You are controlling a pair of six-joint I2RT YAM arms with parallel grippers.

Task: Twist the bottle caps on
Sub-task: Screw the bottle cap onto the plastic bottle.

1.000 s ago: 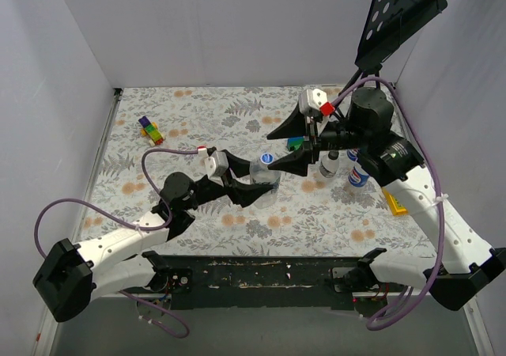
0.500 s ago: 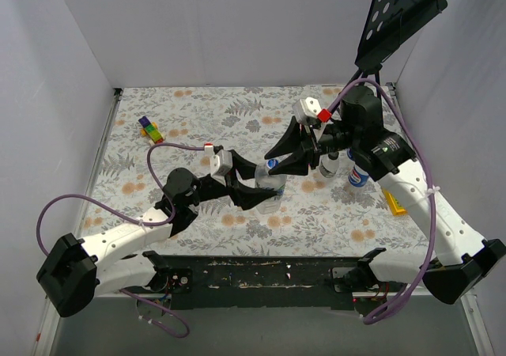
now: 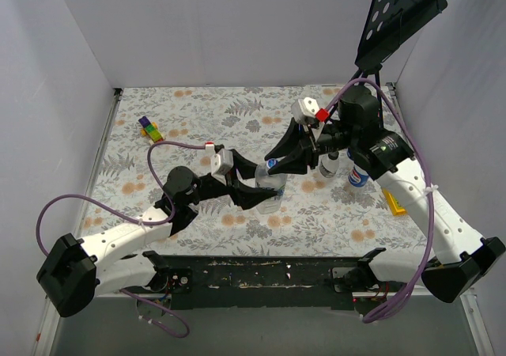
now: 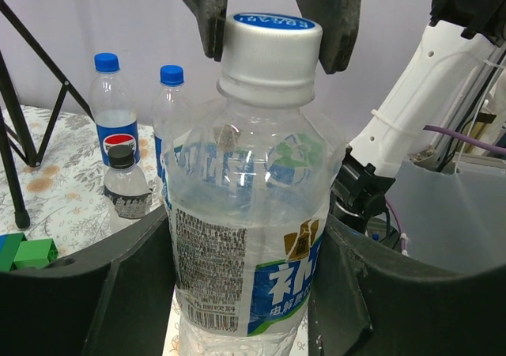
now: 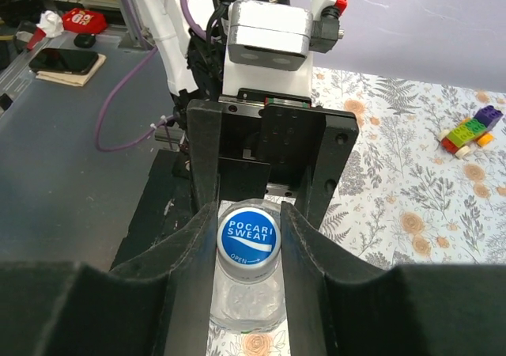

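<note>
My left gripper (image 3: 254, 191) is shut on a clear bottle (image 4: 245, 213) with a blue-and-white label and holds it upright at the table's middle. A pale grey cap with a blue top (image 5: 249, 241) sits on the bottle's neck. My right gripper (image 5: 249, 239) is shut on this cap from the side, one finger on each side. The cap also shows in the left wrist view (image 4: 270, 47) and the top view (image 3: 271, 164). Three more bottles stand at the right: two with blue caps (image 4: 115, 111) (image 4: 170, 103) and a small one with a black cap (image 4: 126, 190).
A green block (image 4: 28, 253) lies near the standing bottles. Multicoloured blocks (image 3: 150, 129) lie at the far left. A yellow object (image 3: 395, 202) lies at the right edge. A black music stand (image 3: 399, 12) rises at the back right corner.
My right gripper has closed on the cap on the neck of the bottle. The left arm has shifted slightly with the bottle.
</note>
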